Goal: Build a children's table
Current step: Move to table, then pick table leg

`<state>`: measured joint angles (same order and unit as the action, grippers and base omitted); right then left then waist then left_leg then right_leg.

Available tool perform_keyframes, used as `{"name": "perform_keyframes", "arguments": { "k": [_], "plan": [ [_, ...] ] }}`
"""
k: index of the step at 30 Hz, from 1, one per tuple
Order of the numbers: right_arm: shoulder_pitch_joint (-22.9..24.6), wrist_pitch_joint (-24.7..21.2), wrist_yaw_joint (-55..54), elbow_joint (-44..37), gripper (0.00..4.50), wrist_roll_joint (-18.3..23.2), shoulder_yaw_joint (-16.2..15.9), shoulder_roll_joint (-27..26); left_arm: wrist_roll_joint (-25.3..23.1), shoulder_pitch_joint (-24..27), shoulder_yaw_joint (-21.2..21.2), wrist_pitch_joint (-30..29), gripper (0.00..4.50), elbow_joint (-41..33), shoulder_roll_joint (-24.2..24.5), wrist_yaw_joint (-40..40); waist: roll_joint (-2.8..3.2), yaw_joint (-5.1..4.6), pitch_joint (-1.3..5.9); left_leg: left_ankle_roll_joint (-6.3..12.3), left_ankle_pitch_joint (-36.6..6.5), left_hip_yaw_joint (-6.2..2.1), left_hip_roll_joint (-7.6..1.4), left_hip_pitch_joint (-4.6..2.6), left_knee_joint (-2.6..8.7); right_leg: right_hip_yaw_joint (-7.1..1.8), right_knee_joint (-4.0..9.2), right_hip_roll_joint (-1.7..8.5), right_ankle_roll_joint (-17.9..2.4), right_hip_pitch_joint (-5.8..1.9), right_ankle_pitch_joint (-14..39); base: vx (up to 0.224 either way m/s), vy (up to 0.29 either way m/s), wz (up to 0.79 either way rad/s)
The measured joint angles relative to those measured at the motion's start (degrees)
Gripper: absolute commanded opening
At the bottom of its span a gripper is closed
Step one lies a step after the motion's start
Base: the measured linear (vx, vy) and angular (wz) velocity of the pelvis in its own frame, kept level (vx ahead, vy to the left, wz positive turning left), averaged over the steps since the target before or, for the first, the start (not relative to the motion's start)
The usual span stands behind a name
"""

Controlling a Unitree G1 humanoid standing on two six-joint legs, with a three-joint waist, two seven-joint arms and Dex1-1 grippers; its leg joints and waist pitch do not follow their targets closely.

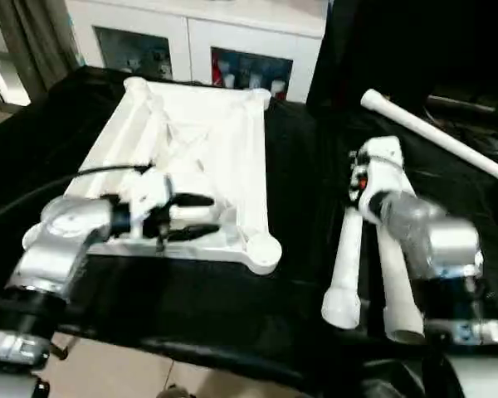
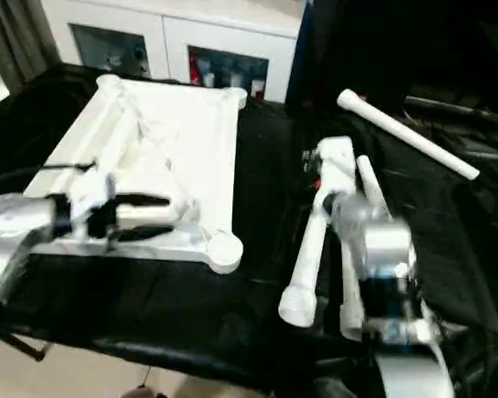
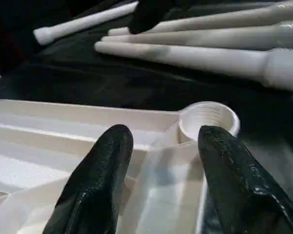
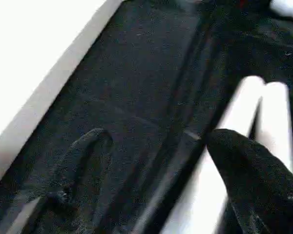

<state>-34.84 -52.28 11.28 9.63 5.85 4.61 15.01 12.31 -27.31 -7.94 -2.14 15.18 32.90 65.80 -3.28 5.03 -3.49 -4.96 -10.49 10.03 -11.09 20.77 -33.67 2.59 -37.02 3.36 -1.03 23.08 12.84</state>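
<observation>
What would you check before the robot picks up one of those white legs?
1. Tabletop lies underside up, corner socket open: ok.
2. Left gripper over the tabletop's near rim, fingers apart, holding nothing: ok.
3. Legs lie loose on the black cloth beside the tabletop: ok.
4. Right gripper open above the legs: ok.
5. Fourth leg lies apart, farther back: ok.
6. Socket thread condition: cannot tell.

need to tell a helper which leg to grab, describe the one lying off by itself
On the black-draped table, look right of the white tabletop. Past the legs bunched under the right gripper, one leg lies alone, slanting across the far right.
</observation>
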Motion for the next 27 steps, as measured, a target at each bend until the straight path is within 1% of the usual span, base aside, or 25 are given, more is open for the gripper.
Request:
{"name": "perform_keyframes", "arguments": {
  "k": [1, 3, 4, 7, 10, 13, 16, 20, 22, 23, 24, 25, 26, 27],
  "plan": [
    [-0.21, -3.1, -0.42, -0.87, 4.0, -0.23, -0.01, 0.36, 0.06, 0.18, -0.37, -2.01, 2.96, -1.87, -0.28, -0.52, -0.13, 0.0, 0.02, -0.09, 0.05, 0.0, 0.0, 0.01, 0.0, 0.0, 0.02, -0.01, 0.0, 0.0, 0.0, 0.0, 0.0, 0.0],
    [-0.2, -7.04, -0.8, -2.13, 4.19, -0.77, -0.11, 0.5, 0.35, 0.47, -1.07, -4.67, 3.23, -4.34, -0.51, -1.14, -0.39, 0.0, -0.05, -0.15, 0.09, 0.0, 0.0, 0.0, 0.0, -0.02, 0.01, -0.01, 0.0, 0.0, 0.0, 0.0, 0.0, 0.0],
    [-0.1, -10.22, -0.91, -3.09, 4.24, -0.7, -0.2, 0.58, 0.51, 0.86, -1.32, -7.07, 3.29, -6.67, -0.48, -1.57, -0.64, 0.0, -0.18, -0.17, 0.1, 0.0, 0.0, -0.01, 0.01, -0.01, -0.01, -0.02, 0.01, 0.0, 0.0, 0.0, 0.0, 0.0],
    [1.0, -17.16, -1.55, -5.11, 4.26, -0.01, -0.12, 0.7, 1.65, 2.08, -2.38, -12.37, 3.33, -11.98, -0.48, -2.51, -1.02, -0.1, -0.2, -0.18, 0.11, 0.0, -0.01, -0.02, 0.0, -0.03, -0.01, -0.03, 0.02, 0.0, -0.02, 0.0, 0.0, 0.0],
    [1.68, -23.06, -2.15, -6.81, 4.26, 0.35, 0.55, 0.53, 3.55, 2.46, -2.66, -18.28, 3.33, -16.81, -0.2, -2.78, -1.11, -0.05, -0.22, -0.2, 0.13, -0.01, -0.01, -0.03, -0.01, -0.04, -0.02, -0.04, 0.07, 0.0, -0.05, 0.0, 0.0, 0.0],
    [1.68, -25.86, -1.98, -6.94, 4.26, 0.95, 1.76, 0.08, 4.3, 2.45, -2.82, -20.23, 3.33, -19.04, -0.05, -2.53, -1.14, -0.05, -0.2, -0.22, 0.14, -0.01, 0.0, -0.12, -0.01, -0.06, -0.04, -0.04, 0.08, -0.04, -0.08, 0.0, 0.0, 0.0],
    [2.13, -29.25, -0.77, -6.53, 4.26, 2.64, 4.19, -1.9, 5.42, 2.59, -3.55, -22.71, 3.33, -20.35, 0.33, -2.05, -1.18, -0.05, -0.17, -0.22, 0.15, -0.01, -0.01, -0.2, -0.01, -0.07, -0.07, -0.05, 0.09, -0.08, -0.13, 0.0, 0.0, 0.0],
    [3.36, -31.18, 0.11, -5.04, 4.26, 3.58, 4.7, -3.03, 6.06, 2.61, -4.32, -24.09, 3.33, -21.54, 0.37, -1.53, -1.18, 0.0, -0.17, -0.27, 0.19, -0.01, 0.0, -0.2, -0.04, -0.1, -0.06, -0.05, 0.1, -0.1, -0.17, 0.0, 0.0, 0.0],
    [3.36, -31.8, 0.39, -4.92, 3.99, 3.8, 5.36, -3.11, 6.08, 2.62, -4.46, -25.26, 3.35, -21.98, 0.5, -1.45, -1.19, 0.02, -0.17, -0.27, 0.19, -0.01, 0.0, -0.22, -0.05, -0.1, -0.06, -0.05, 0.1, -0.13, -0.18, 0.0, 0.0, 0.0],
    [3.36, -32.31, 0.43, -4.78, 3.99, 3.83, 5.88, -3.13, 6.08, 2.64, -4.64, -25.87, 3.35, -22.46, 0.63, -1.33, -1.19, 0.03, -0.17, -0.27, 0.19, -0.01, 0.0, -0.25, -0.05, -0.1, -0.06, -0.05, 0.11, -0.16, -0.18, 0.0, 0.0, 0.0],
    [3.5, -32.77, 0.44, -4.6, 3.89, 4.03, 6.38, -3.28, 6.11, 2.64, -5.01, -27.19, 3.35, -23.36, 0.93, -1.26, -1.2, 0.03, -0.16, -0.27, 0.19, -0.01, 0.0, -0.26, -0.04, -0.1, -0.06, -0.05, 0.11, -0.17, -0.18, 0.0, 0.0, 0.0],
    [4.08, -33.44, 0.45, -4.28, 3.79, 4.45, 6.47, -3.36, 6.18, 2.65, -5.66, -28.63, 3.35, -24.39, 1.26, -1.08, -1.24, 0.07, -0.13, -0.28, 0.19, -0.01, 0.0, -0.31, -0.04, -0.09, -0.06, -0.05, 0.11, -0.23, -0.18, 0.0, 0.0, 0.0],
    [4.5, -33.57, 0.42, -4.25, 3.79, 4.65, 6.48, -3.53, 6.28, 2.7, -5.93, -29.31, 3.35, -24.93, 1.4, -1.02, -1.24, 0.07, -0.13, -0.28, 0.19, -0.01, 0.0, -0.3, -0.05, -0.1, -0.06, -0.05, 0.11, -0.22, -0.18, 0.0, 0.0, 0.0],
    [4.57, -33.5, 0.43, -4.22, 3.58, 4.72, 6.5, -3.51, 6.47, 2.7, -6.22, -30.15, 3.52, -25.35, 1.49, -0.96, -1.24, 0.07, -0.13, -0.28, 0.2, -0.01, 0.0, -0.33, -0.05, -0.1, -0.06, -0.05, 0.11, -0.25, -0.18, 0.0, 0.0, 0.0]
  ]
}}
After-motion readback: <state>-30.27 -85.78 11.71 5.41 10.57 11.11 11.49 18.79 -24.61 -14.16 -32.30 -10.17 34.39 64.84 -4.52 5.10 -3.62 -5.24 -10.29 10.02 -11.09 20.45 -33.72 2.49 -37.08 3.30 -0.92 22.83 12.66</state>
